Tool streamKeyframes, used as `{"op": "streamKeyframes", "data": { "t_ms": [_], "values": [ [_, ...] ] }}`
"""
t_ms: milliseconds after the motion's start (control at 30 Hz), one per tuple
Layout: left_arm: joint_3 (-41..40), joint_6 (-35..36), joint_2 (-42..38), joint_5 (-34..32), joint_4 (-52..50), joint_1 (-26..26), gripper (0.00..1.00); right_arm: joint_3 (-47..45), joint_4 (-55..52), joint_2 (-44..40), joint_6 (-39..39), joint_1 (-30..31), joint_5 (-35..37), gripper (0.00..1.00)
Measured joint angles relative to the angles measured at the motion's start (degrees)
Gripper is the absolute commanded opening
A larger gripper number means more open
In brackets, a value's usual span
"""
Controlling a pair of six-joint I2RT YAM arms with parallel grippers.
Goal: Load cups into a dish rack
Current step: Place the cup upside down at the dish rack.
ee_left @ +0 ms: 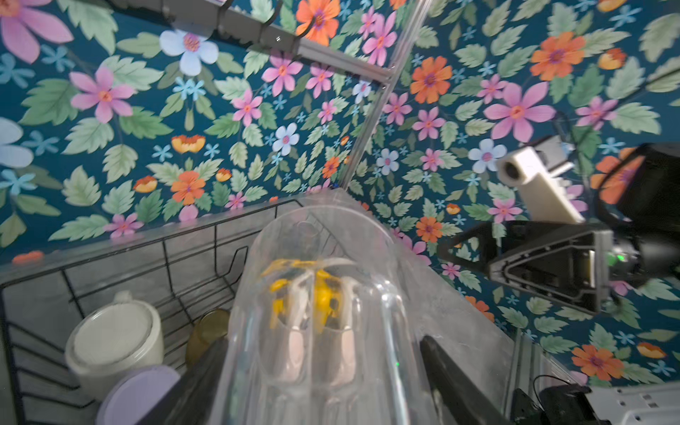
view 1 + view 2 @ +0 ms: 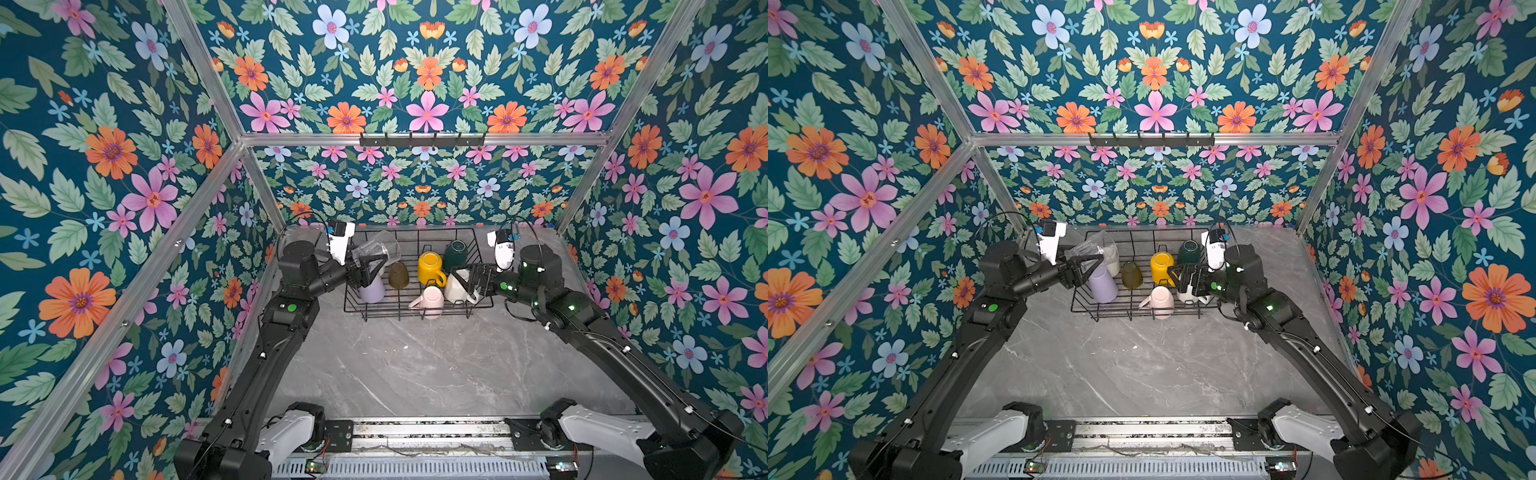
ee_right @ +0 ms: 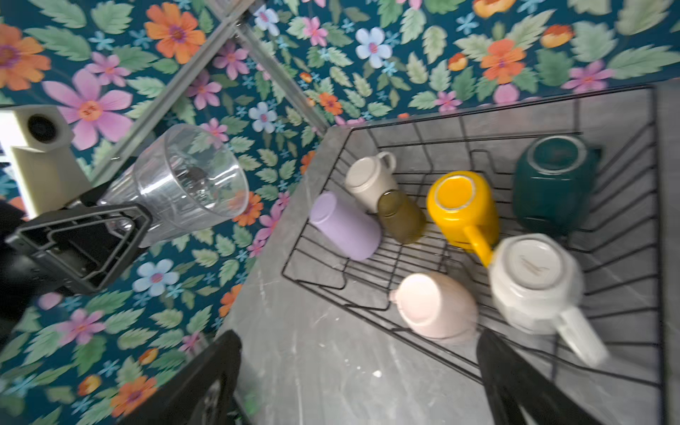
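While our left claw (image 2: 368, 266) pinches the clear glass (image 2: 380, 247) above the dish rack (image 2: 432, 228) and our right claw (image 2: 467, 277) hangs spread over its white mug (image 2: 456, 293), we should seat the glass mouth-down gently.

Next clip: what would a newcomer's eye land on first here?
The loud floral wallpaper covering every wall hits first. Next comes the clear glass, held tilted in the left claw over the left end of the black wire dish rack at the far side of the table. The upturned yellow mug is the brightest thing inside it.
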Motion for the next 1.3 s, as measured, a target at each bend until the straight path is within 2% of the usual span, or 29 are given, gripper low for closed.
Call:
{"op": "streamKeyframes", "data": {
  "t_ms": [300, 800, 1300],
  "values": [
    [5.95, 0.52, 5.64, -7.50, -11.30, -3.58, 0.00, -1.77, -2.03, -2.40, -1.95, -1.90, 6.32, 0.99],
    [17.68, 4.68, 18.82, -24.92, -26.36, -13.18, 0.00, -3.37, -2.25, -2.99, -3.21, -2.01, 6.51, 0.99],
    [25.51, 6.05, 30.71, -37.40, -35.30, -19.26, 0.00, -5.40, -2.25, -3.41, -3.63, -2.62, 6.47, 0.99]
  ]
}}
